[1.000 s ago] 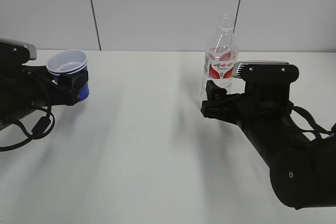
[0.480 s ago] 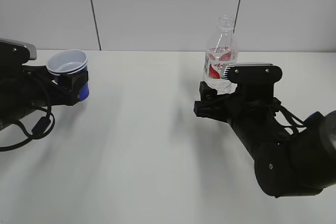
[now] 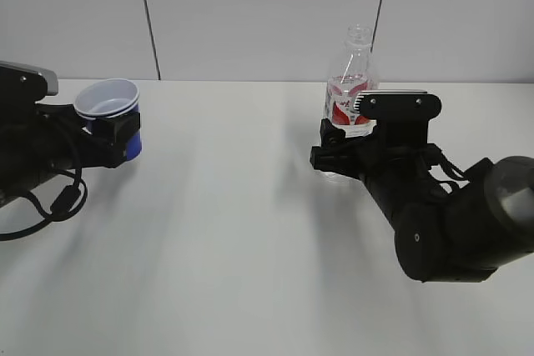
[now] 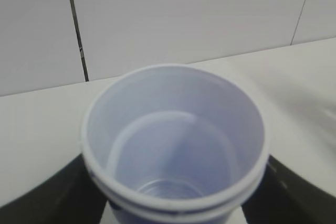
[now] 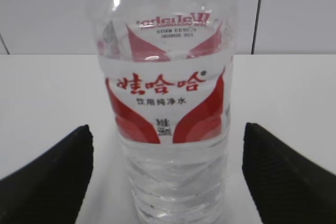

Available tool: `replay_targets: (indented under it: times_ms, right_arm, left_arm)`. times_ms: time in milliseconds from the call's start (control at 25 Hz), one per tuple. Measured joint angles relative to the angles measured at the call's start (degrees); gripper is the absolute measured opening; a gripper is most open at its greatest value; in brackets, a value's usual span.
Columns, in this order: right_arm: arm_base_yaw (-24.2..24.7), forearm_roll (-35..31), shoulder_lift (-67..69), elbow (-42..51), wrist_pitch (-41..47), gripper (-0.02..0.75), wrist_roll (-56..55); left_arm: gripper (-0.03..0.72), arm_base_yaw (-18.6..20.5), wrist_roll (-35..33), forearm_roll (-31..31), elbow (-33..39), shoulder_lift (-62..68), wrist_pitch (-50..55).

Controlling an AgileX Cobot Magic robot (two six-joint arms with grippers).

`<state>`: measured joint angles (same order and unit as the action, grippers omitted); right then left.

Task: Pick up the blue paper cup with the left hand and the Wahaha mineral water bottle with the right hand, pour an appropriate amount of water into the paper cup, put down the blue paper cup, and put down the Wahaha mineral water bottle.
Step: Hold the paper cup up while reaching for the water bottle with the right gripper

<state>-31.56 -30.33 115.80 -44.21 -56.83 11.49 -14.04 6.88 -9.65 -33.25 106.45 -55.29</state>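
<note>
Wahaha mineral water bottle (image 5: 167,124) between open right hand (image 3: 338,154) fingers

bottle (image 5: 167,114) – clear glossy plastic | cup (image 4: 173,145) – matt paper | table (image 3: 225,231) – smooth matt

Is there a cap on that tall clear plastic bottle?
No, the tall clear plastic bottle has a bare open neck with no cap on it.

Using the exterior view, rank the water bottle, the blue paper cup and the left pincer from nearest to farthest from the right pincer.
1. The Wahaha mineral water bottle: right at the right pincer, standing between its open fingers.
2. The blue paper cup: far across the table on the left side.
3. The left pincer: closed around that cup, so too close to call against it.
</note>
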Motion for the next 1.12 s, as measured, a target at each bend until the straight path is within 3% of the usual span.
replay_targets:
  times_ms: [1120]
  right_arm:
    - [5.1, 7.3, 7.1, -9.6, 3.8, 0.664, -0.8]
  left_arm:
    - [0.535, 0.0, 0.0, -0.7, 0.0, 0.0, 0.0]
